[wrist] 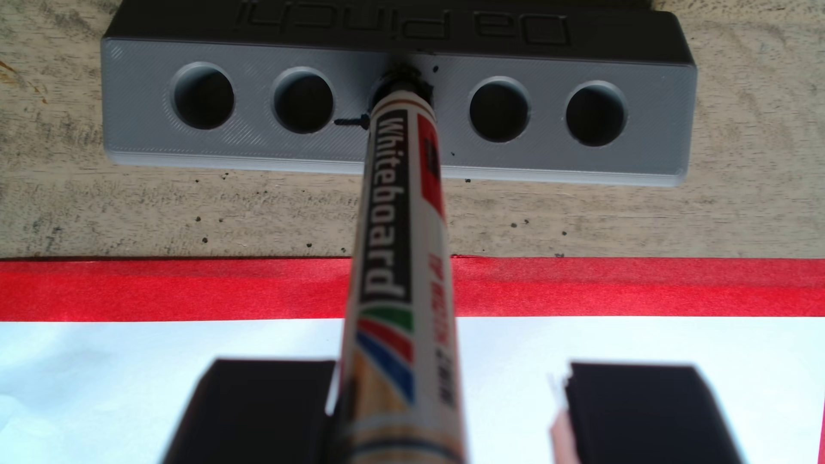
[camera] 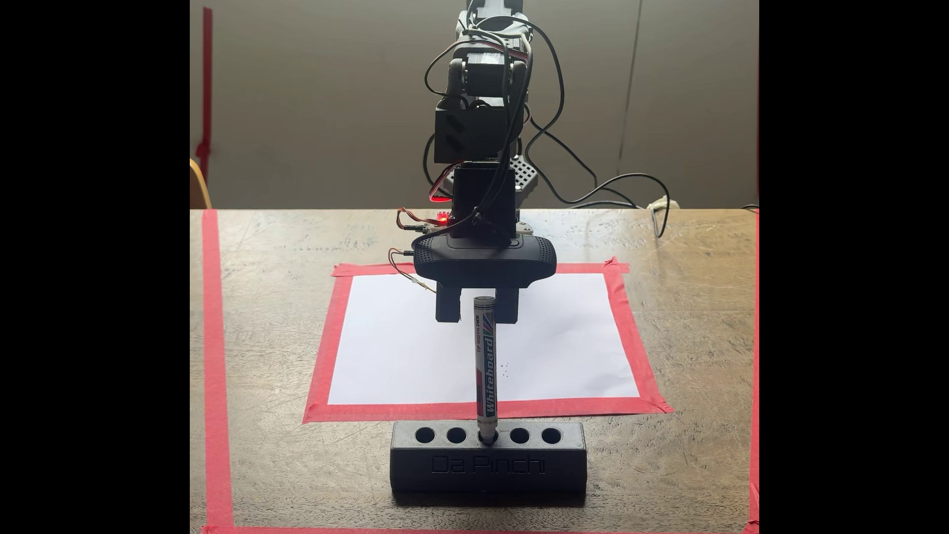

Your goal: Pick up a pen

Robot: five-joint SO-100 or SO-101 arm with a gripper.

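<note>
- White with a black "Whiteboard" label and red, green and blue stripes, the pen [camera: 486, 369] stands up straight in the middle hole of a dark block [camera: 488, 464] with five holes in a row. The other four holes have nothing in them.
- The block sits at the near edge of the wooden counter [camera: 683, 462] in the fixed view. Just behind it lies a white sheet of paper [camera: 565, 334] held down with red tape [camera: 624, 308].
- The pincer [camera: 477, 310] is open. Its two black fingers [camera: 448, 308] hang down on the left and right of the pen's top end.
- In the wrist view the pen [wrist: 397, 250] runs up between the two fingers. It is close against the left finger [wrist: 263, 410], and there is a clear gap to the right finger [wrist: 638, 410].
- I think the step in hand is the grab. The pincer is around the pen's top, but it is not squeezing yet.
- The next move seems to be closing the fingers on the pen. A small shift to the left of the wrist view would put the pen more in the middle first.
- After that the pen likely needs a straight lift up, so its tip slides out of the hole and does not tip the block.
</note>
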